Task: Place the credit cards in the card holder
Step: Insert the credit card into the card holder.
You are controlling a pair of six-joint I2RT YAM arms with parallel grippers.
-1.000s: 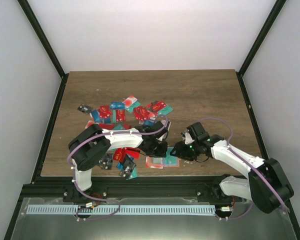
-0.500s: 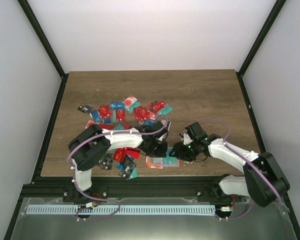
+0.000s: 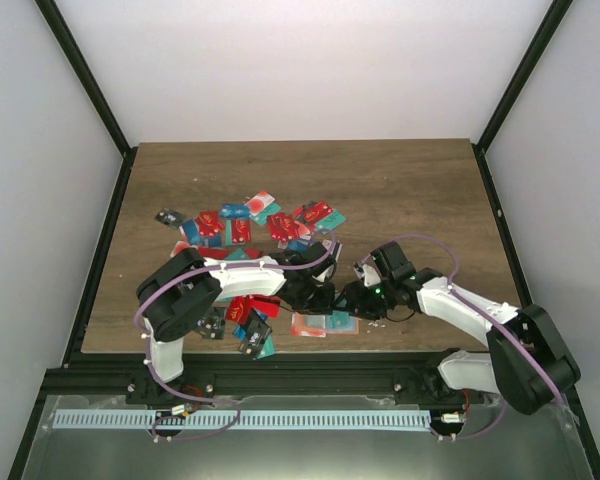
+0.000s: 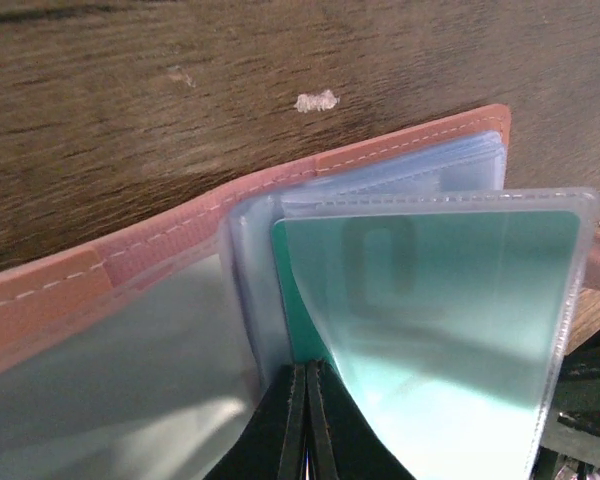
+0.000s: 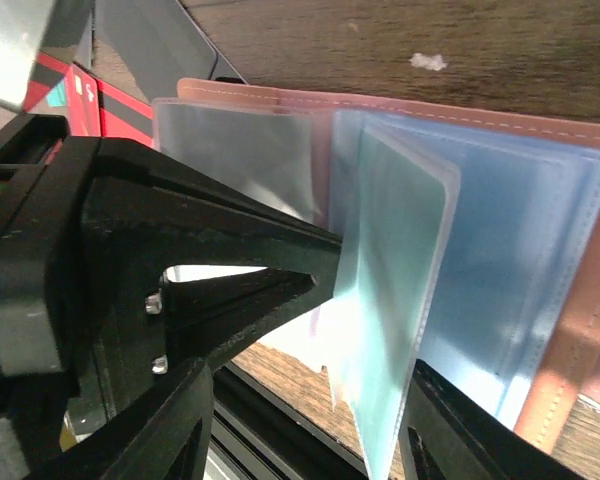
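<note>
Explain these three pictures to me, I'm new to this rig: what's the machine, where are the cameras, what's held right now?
Two robot arms are bolted at the near edge of a wooden table. The overhead view looks down from behind them; the other two come from cameras on the wrists. Loose credit cards in red, teal and blue lie scattered on it. The tan card holder lies open in front of the arms. The left gripper is shut, pinching one clear sleeve of it, which seems to contain a teal card. The right gripper stands open, its fingers either side of that sleeve, gripping nothing.
</note>
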